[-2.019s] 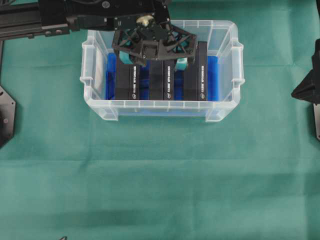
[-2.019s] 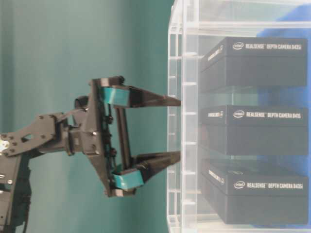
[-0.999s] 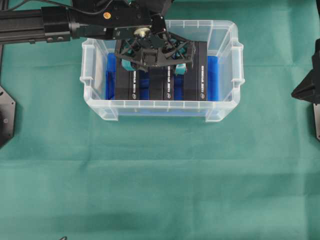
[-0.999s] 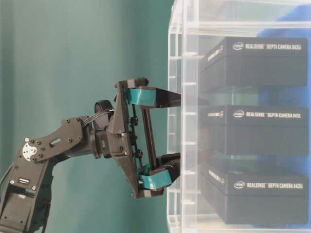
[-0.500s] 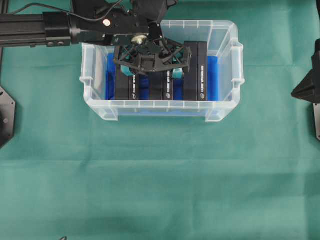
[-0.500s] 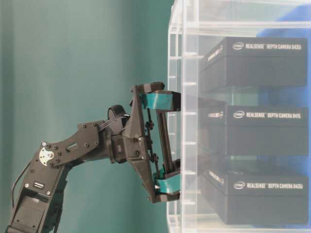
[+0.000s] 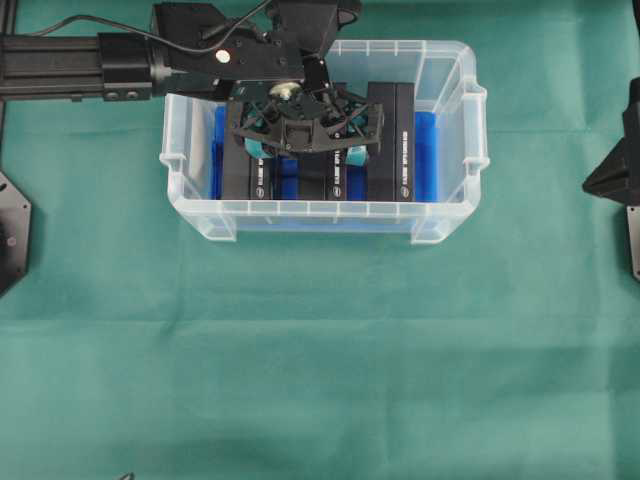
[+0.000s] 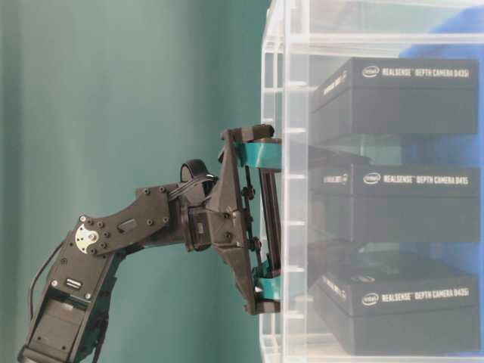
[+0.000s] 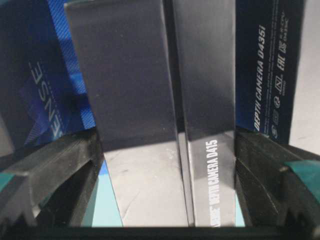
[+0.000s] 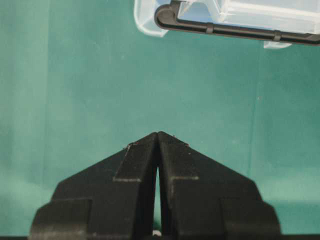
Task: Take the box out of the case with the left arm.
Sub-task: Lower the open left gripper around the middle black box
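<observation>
The left gripper (image 7: 305, 152) reaches down into the case (image 7: 452, 215), its fingers spread wide and pinching nothing; in the wrist view the middle box (image 9: 150, 125) stands between the two fingers (image 9: 55, 170), with a narrow gap on each side, so the pads are beside its long faces but not shown pressing them; a second box (image 9: 265, 65) lies just outside the right-hand finger and a third box (image 9: 30, 75) just outside the left-hand one; all three stand on the blue cloth (image 7: 428, 150) on the case floor; from table level the teal pads (image 8: 261, 155) sit at the case's rim line, the fingertips beyond them inside the clear wall; the right gripper (image 10: 158, 137) hangs over the green table cover (image 10: 75, 75), well apart from the case, its fingers pressed together on nothing.
</observation>
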You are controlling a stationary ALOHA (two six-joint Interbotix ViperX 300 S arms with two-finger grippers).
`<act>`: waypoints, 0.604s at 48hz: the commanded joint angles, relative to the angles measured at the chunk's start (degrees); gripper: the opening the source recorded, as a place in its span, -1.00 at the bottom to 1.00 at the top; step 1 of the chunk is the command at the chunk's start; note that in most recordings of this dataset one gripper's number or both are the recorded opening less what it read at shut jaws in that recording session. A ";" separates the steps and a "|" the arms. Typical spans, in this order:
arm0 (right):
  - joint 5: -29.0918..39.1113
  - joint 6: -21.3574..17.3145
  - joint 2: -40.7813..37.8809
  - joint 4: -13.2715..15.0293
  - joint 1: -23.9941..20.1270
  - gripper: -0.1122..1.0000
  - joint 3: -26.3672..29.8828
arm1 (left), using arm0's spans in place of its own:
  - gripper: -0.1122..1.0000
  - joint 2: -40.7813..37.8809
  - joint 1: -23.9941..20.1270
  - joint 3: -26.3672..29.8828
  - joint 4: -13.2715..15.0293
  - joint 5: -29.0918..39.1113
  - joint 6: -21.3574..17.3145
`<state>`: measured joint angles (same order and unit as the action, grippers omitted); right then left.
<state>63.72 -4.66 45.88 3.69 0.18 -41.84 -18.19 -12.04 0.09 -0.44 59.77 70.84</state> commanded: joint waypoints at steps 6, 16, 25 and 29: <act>-0.26 0.00 -0.35 0.09 0.09 -0.75 0.62 | 0.87 0.70 0.26 1.49 -0.18 0.09 0.09; -0.18 0.00 -0.26 0.09 0.09 -0.75 0.62 | 0.34 0.26 0.35 3.08 -0.26 0.09 2.81; -0.09 0.00 -0.26 0.09 0.09 -0.75 0.62 | 0.34 0.18 0.44 3.34 -0.70 0.09 3.34; -0.18 0.09 -0.26 0.18 0.09 -0.75 0.62 | 0.34 0.18 0.53 3.43 -0.62 0.18 3.43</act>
<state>63.72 -4.66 45.79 3.69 0.18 -41.92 -19.07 -11.78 2.02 -0.88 60.03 74.18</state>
